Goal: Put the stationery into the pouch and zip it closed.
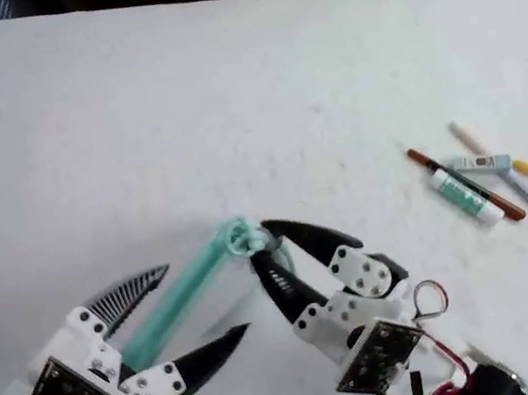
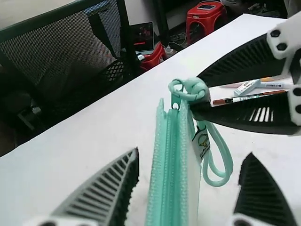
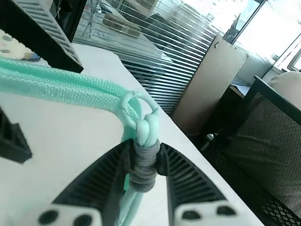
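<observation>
Pouch (image 1: 175, 299) stands on its edge at the near left of the bench (image 1: 128, 109), btw the jaws of the released left pincer (image 1: 207, 300), which flank it w/o touching, prob. to steady it. Right pincer (image 1: 258, 242) is clenched on the zip cord (image 3: 143, 127) at the pouch's far end, I think ready to pull. Stationery (image 1: 480, 184) lies well apart at right, not yet inside.

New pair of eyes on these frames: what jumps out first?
The mint pouch stands on edge between the left gripper's open fingers. The right gripper pinches the cord pull at the pouch's far end. The stationery lies loose on the white table, off to the right in the high view.
</observation>
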Motion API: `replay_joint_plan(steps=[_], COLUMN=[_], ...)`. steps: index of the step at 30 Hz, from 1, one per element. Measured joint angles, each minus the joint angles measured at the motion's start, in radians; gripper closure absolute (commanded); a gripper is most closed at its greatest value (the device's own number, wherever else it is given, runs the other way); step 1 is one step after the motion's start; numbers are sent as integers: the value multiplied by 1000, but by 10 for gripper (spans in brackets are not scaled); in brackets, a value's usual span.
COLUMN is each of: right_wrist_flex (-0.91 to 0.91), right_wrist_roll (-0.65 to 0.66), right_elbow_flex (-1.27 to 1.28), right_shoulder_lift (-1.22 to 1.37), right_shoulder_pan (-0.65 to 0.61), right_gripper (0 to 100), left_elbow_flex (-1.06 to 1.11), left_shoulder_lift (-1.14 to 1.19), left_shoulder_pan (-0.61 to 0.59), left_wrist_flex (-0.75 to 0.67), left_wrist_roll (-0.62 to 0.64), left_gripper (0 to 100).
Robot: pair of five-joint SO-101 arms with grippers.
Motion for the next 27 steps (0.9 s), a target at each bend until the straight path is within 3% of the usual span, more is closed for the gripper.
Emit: replay_joint_plan(steps=[5, 8, 11, 17, 27], right_wrist_flex=[77, 118, 132, 144, 106], right_wrist_roll=[2, -3, -3, -3, 0], right_elbow_flex=[-61, -87, -92, -92, -15], right_shoulder_lift=[0, 0, 0, -2, -2], right_shoulder_pan=[-95, -152, -160, -149, -51], right_gripper=[980, 980, 980, 980, 980], left_elbow_flex=[0, -21, -98, -356, -423], left_shoulder_lift=[0, 114, 272, 514, 522], left_shoulder_pan=[0, 0, 3, 11, 58], left_wrist_flex=[0, 0, 20, 215, 250], left_wrist_roll=[-38, -68, -118, -239, -259], left_gripper=[664, 671, 757, 968, 977])
